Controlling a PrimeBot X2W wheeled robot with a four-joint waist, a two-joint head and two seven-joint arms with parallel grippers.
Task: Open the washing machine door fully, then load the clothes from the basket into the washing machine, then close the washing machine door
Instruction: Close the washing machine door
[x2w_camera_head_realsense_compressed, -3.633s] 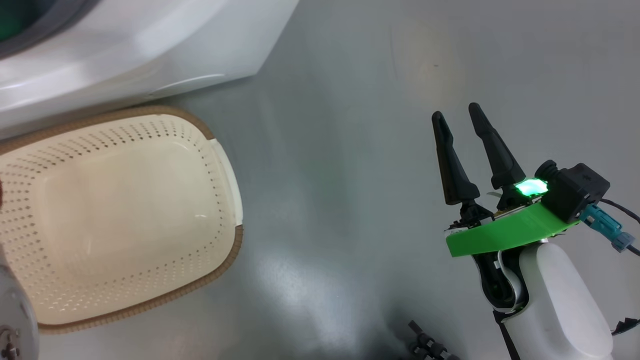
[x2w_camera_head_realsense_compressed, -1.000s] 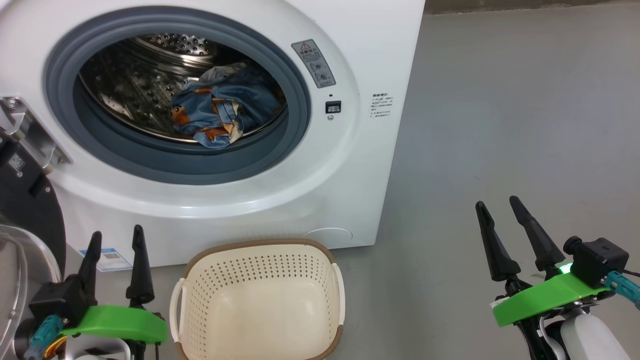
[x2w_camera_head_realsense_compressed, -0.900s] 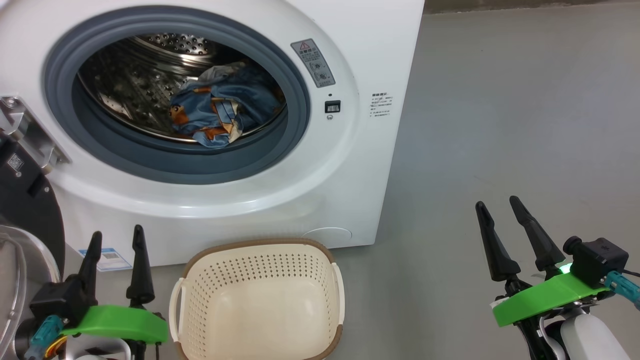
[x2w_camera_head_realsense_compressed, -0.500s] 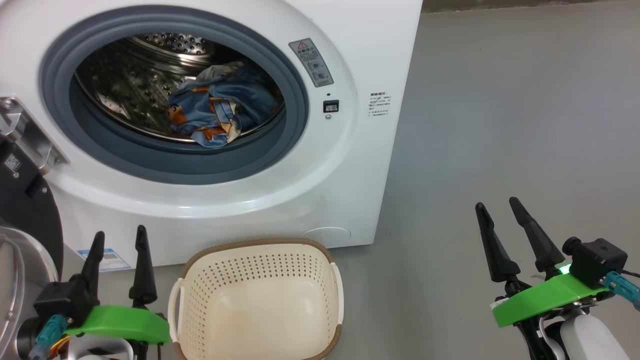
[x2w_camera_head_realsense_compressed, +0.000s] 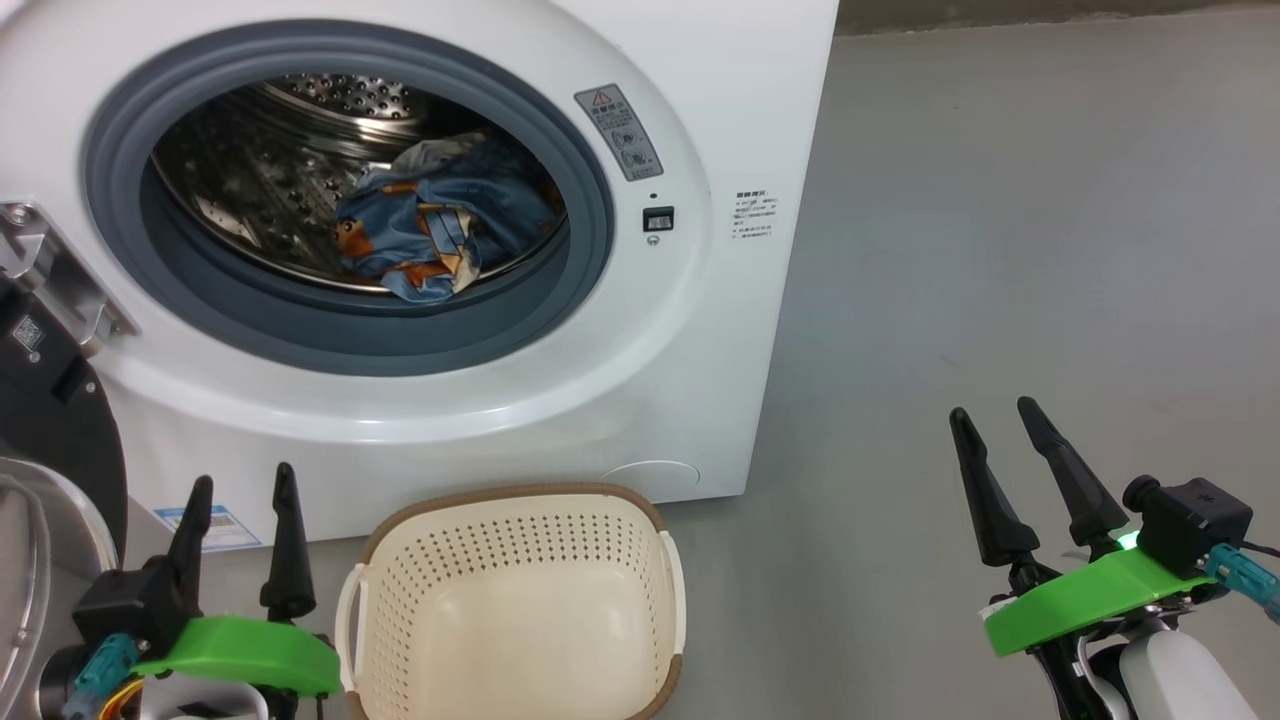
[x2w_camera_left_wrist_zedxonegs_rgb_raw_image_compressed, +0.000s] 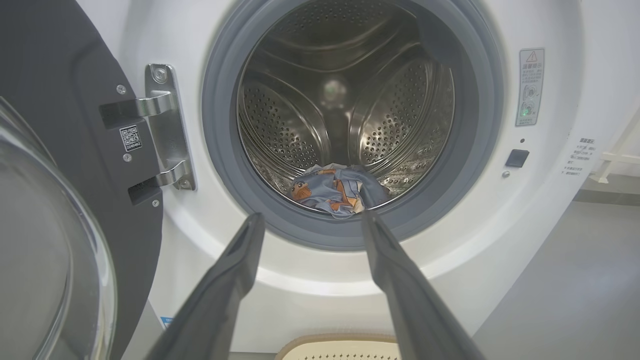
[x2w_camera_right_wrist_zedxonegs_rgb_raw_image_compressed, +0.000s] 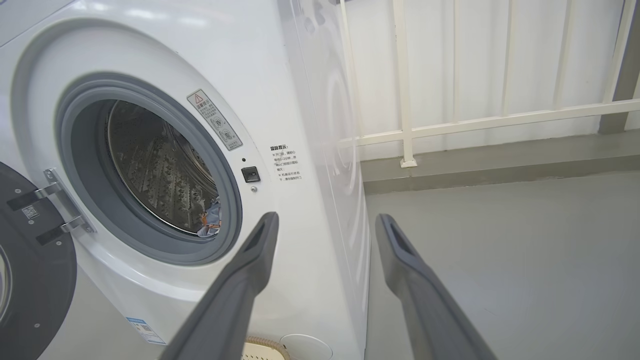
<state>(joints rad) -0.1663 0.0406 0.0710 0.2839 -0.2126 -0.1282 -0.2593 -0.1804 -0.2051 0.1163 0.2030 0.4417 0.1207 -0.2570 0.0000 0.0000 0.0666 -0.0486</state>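
The washing machine (x2w_camera_head_realsense_compressed: 700, 300) stands ahead with its drum mouth uncovered. The washing machine door (x2w_camera_head_realsense_compressed: 50, 430) is swung wide open to the left on its steel hinge, also in the left wrist view (x2w_camera_left_wrist_zedxonegs_rgb_raw_image_compressed: 60, 150). The clothes (x2w_camera_head_realsense_compressed: 440, 235), blue with orange-brown figures, lie in the drum's bottom (x2w_camera_left_wrist_zedxonegs_rgb_raw_image_compressed: 335, 190). The basket (x2w_camera_head_realsense_compressed: 510, 492) sits empty on the floor before the machine. My left gripper (x2w_camera_head_realsense_compressed: 244, 476) is open left of the basket, fingers pointing at the drum (x2w_camera_left_wrist_zedxonegs_rgb_raw_image_compressed: 312, 215). My right gripper (x2w_camera_head_realsense_compressed: 992, 408) is open and empty, off to the right over the floor (x2w_camera_right_wrist_zedxonegs_rgb_raw_image_compressed: 326, 216).
Grey floor (x2w_camera_head_realsense_compressed: 1000, 200) spreads to the right of the machine. A white railing (x2w_camera_right_wrist_zedxonegs_rgb_raw_image_compressed: 500, 120) runs along the wall behind it. The open door's glass bowl (x2w_camera_left_wrist_zedxonegs_rgb_raw_image_compressed: 45, 260) bulges close beside my left arm.
A few seconds ago the head camera looked down into the empty basket; it now faces the drum. Over the last second the view shifted slightly and both grippers stayed open.
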